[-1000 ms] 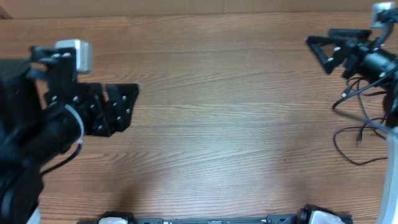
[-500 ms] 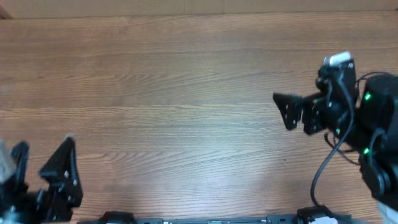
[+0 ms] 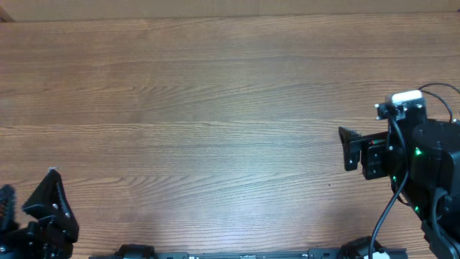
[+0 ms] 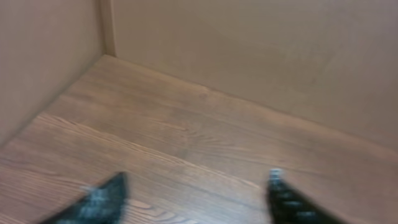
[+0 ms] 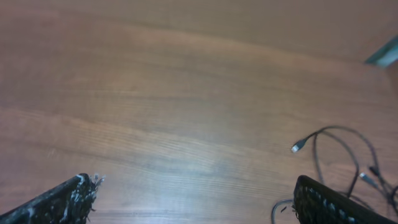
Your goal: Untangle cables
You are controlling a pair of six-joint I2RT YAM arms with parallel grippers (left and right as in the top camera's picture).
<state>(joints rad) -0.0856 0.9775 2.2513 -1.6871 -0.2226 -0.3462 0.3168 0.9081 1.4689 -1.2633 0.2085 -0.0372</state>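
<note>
You have two claws, both released. Your left claw point(image 4: 196, 180) gapes over the table point(image 4: 186, 124), nothing between its fingers. Your right claw point(image 5: 196, 182) gapes empty too. One tangle of cables point(image 5: 336, 128), strands uncountable, lies ahead of it, beyond its right-hand finger point(image 5: 323, 202). The silvery tip point(image 5: 297, 147) points left, with loops running rightward.

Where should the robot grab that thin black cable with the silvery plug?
Probably just behind the silvery plug, coming from above: that end of the cable lies free on bare table, left of the loops. The open right gripper is nearest.
</note>
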